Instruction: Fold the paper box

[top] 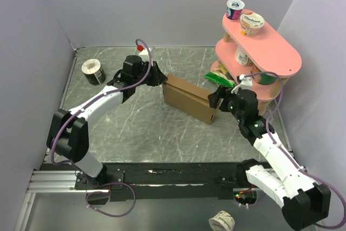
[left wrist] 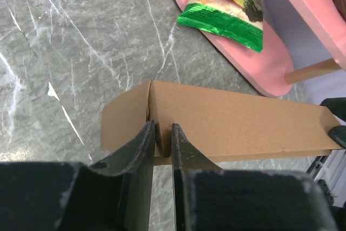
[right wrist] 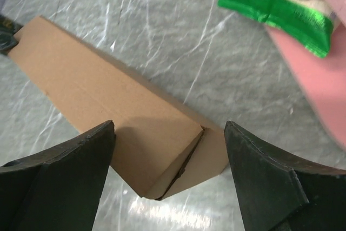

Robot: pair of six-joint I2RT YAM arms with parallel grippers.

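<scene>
**Desk:** Left pincer, how wide?

**Me:** I read the left pincer [left wrist: 163, 131] as nearly closed. Only a thin gap shows, with a cardboard edge of the paper box [left wrist: 243, 123] nipped between its fingers at the box's near end. The rest of the box runs away from that pincer to its right.

**Desk:** And the right one?

**Me:** The right pincer [right wrist: 168, 128] gapes wide and holds nothing. Its fingers [right wrist: 81, 155] straddle the other end of the box, which lies directly under the gap. I cannot tell whether either finger touches the cardboard.

**Desk:** Where does the box sit?

**Me:** On the grey marbled table [top: 135, 128], standing on edge between the two pincers and folded into a long slim block.

**Desk:** Count, please.

**Me:**
- One box and two pincers.
- One green snack bag [right wrist: 281, 4] just beyond the right pincer, lying on the bottom tier of one pink rack [top: 270, 52].
- Two cups [top: 235, 9] on the rack's top tier.
- One more cup [top: 93, 71] on the table, out past the left pincer on its left side.
</scene>
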